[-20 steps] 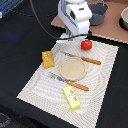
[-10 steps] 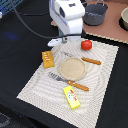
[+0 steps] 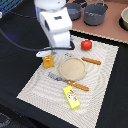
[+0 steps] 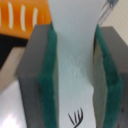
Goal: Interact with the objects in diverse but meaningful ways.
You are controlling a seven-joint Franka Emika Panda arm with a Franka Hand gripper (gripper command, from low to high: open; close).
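Striped cloth, the placemat [image 3: 42, 82], covers the middle of the dark table [image 3: 20, 55], and everything else is placed from the tan plate [image 3: 72, 68] at its centre. That plate holds nothing. Toward the exterior view's left of the plate stands the orange-brown bread loaf [image 3: 48, 61], and right above the loaf hangs the gripper [image 3: 46, 51]. In the wrist view its green-padded fingers [image 4: 49, 85] press on both sides of the white fish [image 4: 75, 75], closed on it with no gap showing. Beyond the plate, on the mat's far side, sits the red tomato [image 3: 86, 45]. On the near side of the plate lies the yellow packet [image 3: 71, 97] with its red label. A wooden-handled fork [image 3: 67, 82] lies against the plate's near rim, and another wooden-handled piece [image 3: 91, 61] lies at its far right. Two grey pots [image 3: 95, 12] stand well behind the plate; their contents cannot be seen.
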